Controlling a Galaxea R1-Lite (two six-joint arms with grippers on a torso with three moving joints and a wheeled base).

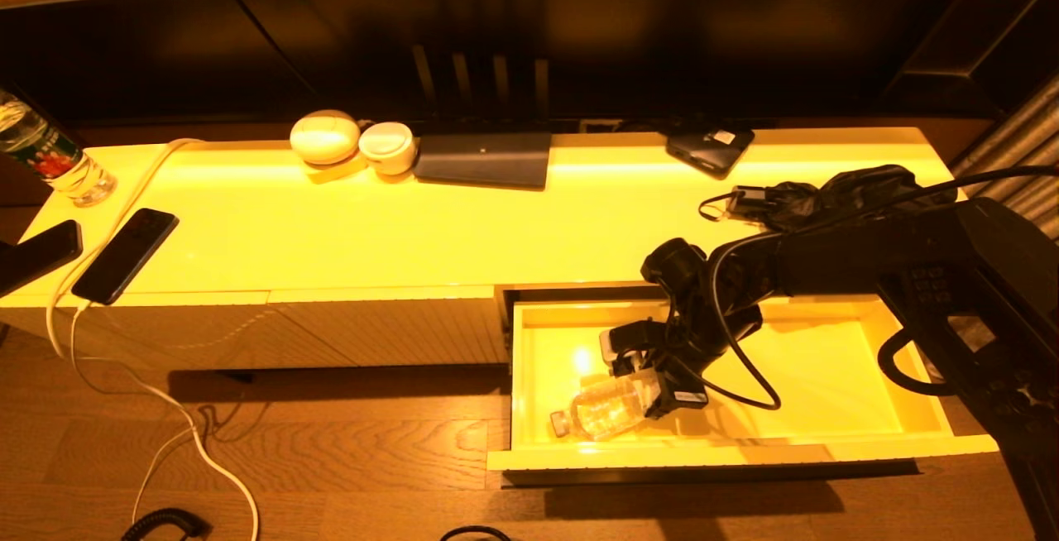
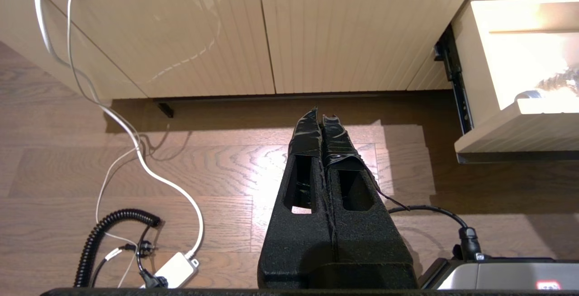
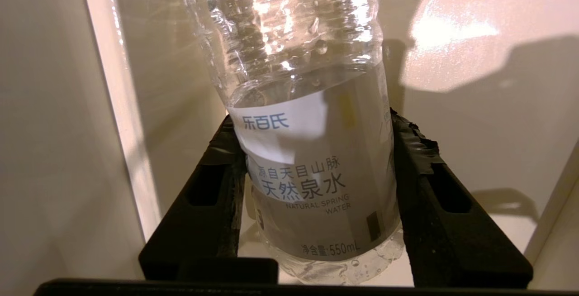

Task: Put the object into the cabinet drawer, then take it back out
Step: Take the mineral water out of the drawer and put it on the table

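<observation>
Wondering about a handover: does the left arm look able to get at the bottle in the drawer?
Probably not easily: the left gripper hangs shut outside the drawer, and the right gripper already clamps the bottle.

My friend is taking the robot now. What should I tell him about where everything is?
Right pincer: shut on the water bottle, which lies on its side inside the open cabinet drawer, toward its left end.
Left pincer: shut, empty, parked low over the wooden floor in front of the cabinet.
Done: the drawer is open and the bottle is inside.
Left: whether it is going in or coming out cannot be told.
</observation>
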